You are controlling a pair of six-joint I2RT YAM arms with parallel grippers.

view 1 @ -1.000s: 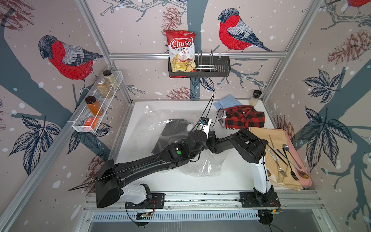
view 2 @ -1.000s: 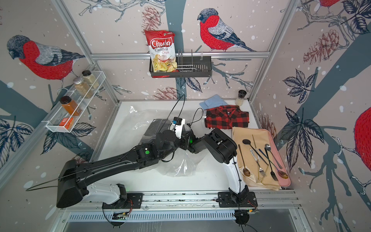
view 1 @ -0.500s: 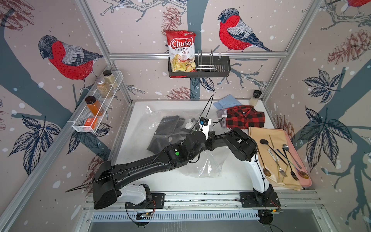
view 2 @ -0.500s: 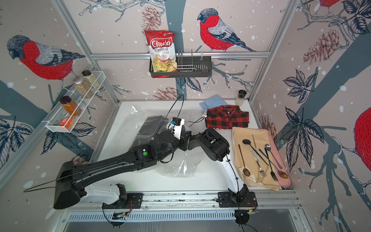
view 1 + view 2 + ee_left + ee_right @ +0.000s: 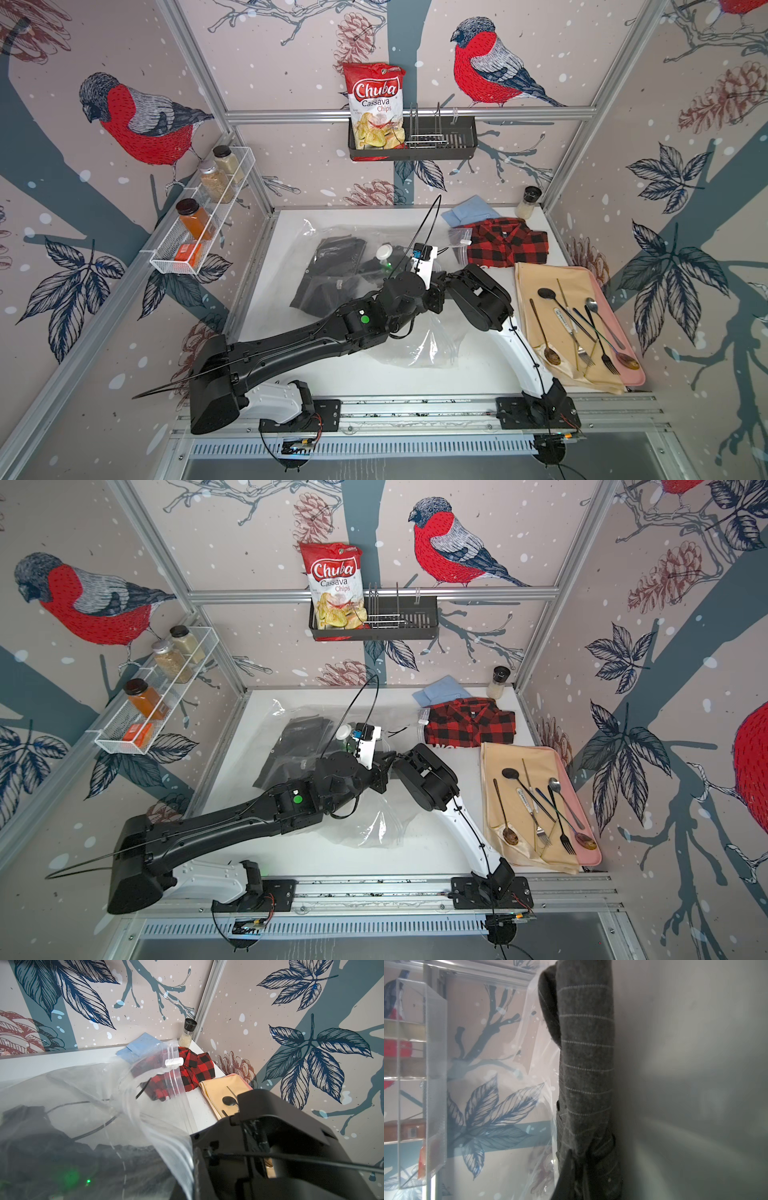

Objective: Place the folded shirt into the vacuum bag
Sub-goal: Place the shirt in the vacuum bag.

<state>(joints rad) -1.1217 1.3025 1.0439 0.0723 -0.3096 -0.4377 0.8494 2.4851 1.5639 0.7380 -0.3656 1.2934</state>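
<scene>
Table [image 5: 365, 380]: vacuum bag [image 5: 419, 349], plaid shirt [image 5: 507, 247], tray [image 5: 631, 370]

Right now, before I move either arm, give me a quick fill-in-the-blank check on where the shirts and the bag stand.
1. The dark shirt lies ____ the vacuum bag.
2. The red plaid shirt lies ____ the bag, beside the blue cloth.
3. The colour of the bag's round valve is ____.

Missing words: inside; outside; white.

Chips bag [image 5: 376, 106] reads "Chuba Cassava Chips" (red-and-white pack).
</scene>
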